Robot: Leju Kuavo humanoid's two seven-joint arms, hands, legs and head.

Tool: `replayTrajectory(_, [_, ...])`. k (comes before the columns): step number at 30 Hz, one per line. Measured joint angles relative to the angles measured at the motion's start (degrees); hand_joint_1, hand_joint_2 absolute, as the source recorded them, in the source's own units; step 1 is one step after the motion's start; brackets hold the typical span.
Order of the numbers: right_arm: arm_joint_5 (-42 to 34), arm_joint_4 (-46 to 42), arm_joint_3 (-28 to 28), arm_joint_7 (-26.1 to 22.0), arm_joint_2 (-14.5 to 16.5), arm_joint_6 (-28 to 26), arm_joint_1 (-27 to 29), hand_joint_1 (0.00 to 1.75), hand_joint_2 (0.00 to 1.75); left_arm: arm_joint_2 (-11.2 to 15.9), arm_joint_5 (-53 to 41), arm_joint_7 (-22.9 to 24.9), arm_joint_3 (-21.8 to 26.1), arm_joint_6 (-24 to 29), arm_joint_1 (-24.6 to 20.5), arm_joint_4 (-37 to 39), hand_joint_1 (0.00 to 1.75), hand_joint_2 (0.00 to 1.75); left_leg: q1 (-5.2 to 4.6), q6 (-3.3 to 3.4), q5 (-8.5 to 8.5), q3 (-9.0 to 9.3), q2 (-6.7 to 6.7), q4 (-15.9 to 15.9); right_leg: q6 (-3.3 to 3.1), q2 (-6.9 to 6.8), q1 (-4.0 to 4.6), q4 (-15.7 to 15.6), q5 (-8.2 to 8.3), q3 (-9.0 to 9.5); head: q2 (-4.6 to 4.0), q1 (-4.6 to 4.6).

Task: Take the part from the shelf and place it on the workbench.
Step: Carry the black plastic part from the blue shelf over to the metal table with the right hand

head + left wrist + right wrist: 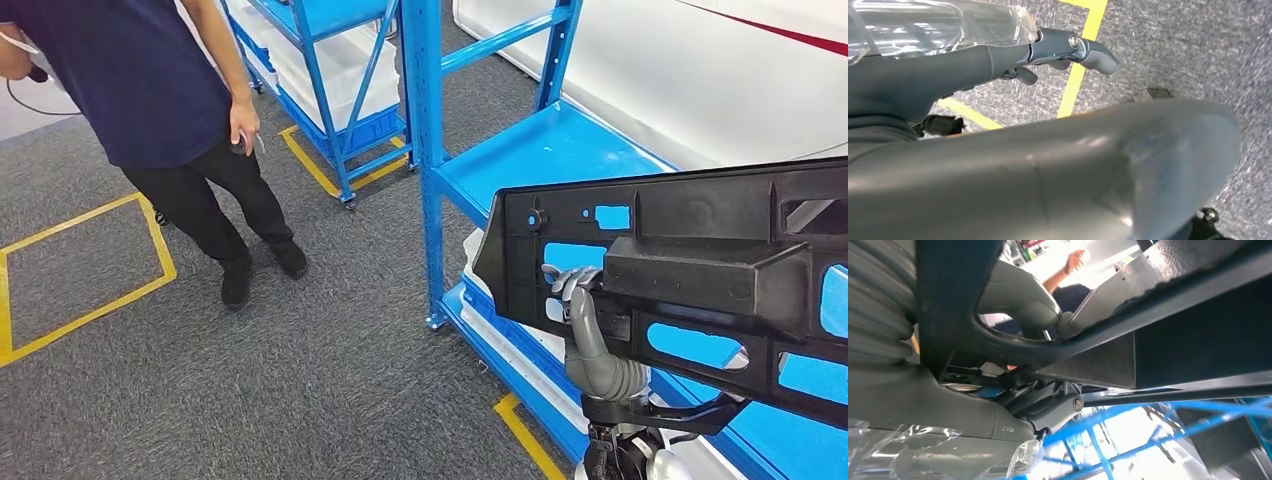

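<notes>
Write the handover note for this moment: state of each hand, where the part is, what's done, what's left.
Right hand: grips the black part, held up in front of the blue shelf.
Left hand: holds nothing, fingers loosely curled, hanging over carpet with yellow tape.
A person stands nearby.
Done: part is off the shelf.
Left: carry it to the workbench and set it down.

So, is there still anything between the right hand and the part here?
No. The right hand already grips the black part, fingers hooked through one of its cutouts, and carries it in front of the blue shelf. The workbench isn't visible, so that path cannot be judged.
</notes>
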Motion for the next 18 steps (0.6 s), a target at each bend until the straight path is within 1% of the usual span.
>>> replayTrajectory(2, [0.01,0.0,-0.01,0.0,0.01,0.08,-0.01,1.75,1.75,0.01,-0.01,0.03,0.0,0.0,0.04,0.0,0.0,0.0,-0.33,0.62,-0.03,-0.25,-0.99,-0.11,0.6,-0.85,0.03,-0.18,-0.14,0.22,0.01,0.01])
replayTrajectory(3, [0.01,0.01,-0.05,-0.02,0.02,0.08,0.0,1.75,1.75,0.01,-0.01,0.03,0.0,0.0,0.17,0.0,0.0,0.0,-0.24,0.94,0.09,-0.08,-1.57,-0.29,0.89,-0.75,-0.07,-0.03,-0.43,0.33,0.01,0.02])
replayTrajectory(4, [0.02,0.01,-0.1,-0.03,0.02,0.1,0.0,1.75,1.75,0.02,-0.02,0.04,0.0,0.0,0.24,0.0,0.0,0.0,-0.11,1.31,0.24,0.14,-2.16,-0.49,1.12,0.0,-0.16,0.87,-1.21,0.09,0.01,0.03])
replayTrajectory(5, [0.03,0.01,-0.15,-0.05,0.01,0.14,0.0,1.75,1.75,0.02,-0.02,0.04,0.0,-0.01,0.25,0.0,0.0,0.0,0.06,1.68,0.39,0.42,-2.72,-0.71,1.28,1.2,-0.24,2.96,-2.59,-0.7,0.01,0.08])
replayTrajectory(6, [0.04,0.01,-0.21,-0.07,0.01,0.16,0.07,1.75,1.75,0.02,-0.02,0.04,0.0,-0.03,0.23,0.0,0.0,0.0,0.2,1.94,0.48,0.65,-3.32,-0.8,1.33,2.71,-0.3,6.57,-4.49,-2.36,0.01,0.16])
replayTrajectory(7, [0.05,0.01,-0.22,-0.07,0.0,0.19,0.16,1.75,1.75,0.03,-0.04,0.05,-0.01,-0.07,0.14,0.0,0.0,0.0,0.17,2.12,0.47,0.66,-3.94,-0.79,1.35,3.78,-0.26,10.82,-6.37,-4.49,0.01,0.24])
replayTrajectory(8, [0.04,0.03,-0.23,-0.08,0.0,0.2,0.3,1.75,1.75,0.02,-0.05,0.05,-0.01,-0.11,0.1,0.0,0.0,0.0,0.11,2.21,0.45,0.68,-4.62,-0.78,1.38,4.32,-0.24,14.65,-7.66,-6.56,0.01,0.3])
replayTrajectory(9, [0.04,0.05,-0.25,-0.07,-0.01,0.2,0.45,1.75,1.75,0.02,-0.08,0.05,-0.02,-0.14,0.11,0.0,0.0,0.0,0.06,2.24,0.43,0.7,-5.41,-0.76,1.37,4.55,-0.22,16.91,-7.89,-8.05,0.01,0.33])
replayTrajectory(10, [0.03,0.07,-0.25,-0.07,-0.01,0.2,0.54,1.75,1.75,0.02,-0.1,0.06,-0.03,-0.15,0.15,0.0,0.0,0.0,0.03,2.23,0.4,0.74,-6.2,-0.73,1.34,4.62,-0.22,16.69,-6.83,-8.4,0.02,0.33])
replayTrajectory(11, [0.03,0.09,-0.26,-0.07,-0.01,0.2,0.59,1.75,1.75,0.01,-0.14,0.06,-0.03,-0.15,0.2,0.0,0.0,0.0,0.04,2.2,0.37,0.83,-7.05,-0.68,1.26,4.8,-0.24,13.93,-4.62,-7.53,0.02,0.32])
replayTrajectory(12, [0.03,0.09,-0.28,-0.07,-0.03,0.2,0.61,1.75,1.75,0.0,-0.17,0.06,-0.04,-0.15,0.23,0.0,0.0,0.0,0.08,2.09,0.28,0.9,-7.87,-0.58,1.15,5.53,-0.3,9.56,-2.0,-5.88,0.02,0.33])
replayTrajectory(13, [0.03,0.1,-0.3,-0.07,-0.06,0.2,0.6,1.75,1.75,-0.01,-0.2,0.06,-0.05,-0.15,0.21,0.0,0.0,0.0,0.06,1.93,0.2,0.85,-8.62,-0.45,1.03,6.83,-0.38,5.43,-0.14,-4.15,0.01,0.33])
replayTrajectory(14, [0.03,0.1,-0.31,-0.07,-0.09,0.2,0.6,1.75,1.75,-0.02,-0.25,0.06,-0.06,-0.15,0.16,0.0,0.0,0.0,0.07,1.75,0.14,0.65,-9.3,-0.25,0.88,7.95,-0.47,2.3,1.09,-2.86,0.01,0.31])
replayTrajectory(15, [0.03,0.1,-0.32,-0.08,-0.13,0.21,0.62,1.75,1.75,-0.03,-0.3,0.06,-0.07,-0.15,0.11,0.0,0.0,0.0,0.11,1.53,0.12,0.36,-9.84,-0.08,0.73,8.8,-0.47,0.82,1.4,-2.29,0.0,0.31])
replayTrajectory(16, [0.03,0.1,-0.33,-0.08,-0.15,0.21,0.65,1.75,1.75,-0.03,-0.33,0.06,-0.07,-0.16,0.08,0.0,0.0,0.0,0.18,1.32,0.17,0.04,-10.36,0.01,0.55,8.95,-0.36,0.66,1.18,-2.22,0.0,0.28])
replayTrajectory(17, [0.04,0.09,-0.35,-0.09,-0.16,0.22,0.67,1.75,1.75,-0.03,-0.35,0.06,-0.09,-0.16,0.09,0.0,0.0,0.0,0.33,1.1,0.22,-0.2,-10.88,0.07,0.32,8.35,-0.24,0.67,1.25,-2.3,0.0,0.26])
replayTrajectory(18, [0.03,0.09,-0.37,-0.09,-0.17,0.22,0.67,1.75,1.75,-0.02,-0.35,0.07,-0.11,-0.17,0.15,0.0,0.0,0.0,0.48,0.85,0.09,-0.37,-10.91,0.24,0.04,7.68,-0.22,0.65,1.28,-2.26,0.01,0.28])
